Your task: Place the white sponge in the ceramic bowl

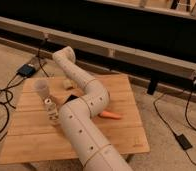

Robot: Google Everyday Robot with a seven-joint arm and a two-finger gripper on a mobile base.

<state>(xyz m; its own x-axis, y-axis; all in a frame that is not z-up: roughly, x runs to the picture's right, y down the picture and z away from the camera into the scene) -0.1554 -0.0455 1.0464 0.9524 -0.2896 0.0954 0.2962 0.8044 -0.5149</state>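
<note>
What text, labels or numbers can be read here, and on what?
No legible text anywhere.
small white bottle: markings too blurred to read.
translucent cup, orange carrot, wooden table: no text seen.
gripper: hidden behind the robot arm over the table.

On my desk (123, 136) a translucent cup (41, 89) is standing near the left edge, and a small white bottle (52, 108) is standing just in front of it. An orange carrot (110, 115) is lying toward the right side. Black cables (0, 100) are trailing over the floor (166, 120) to the left, near a small black box (26, 70).
</note>
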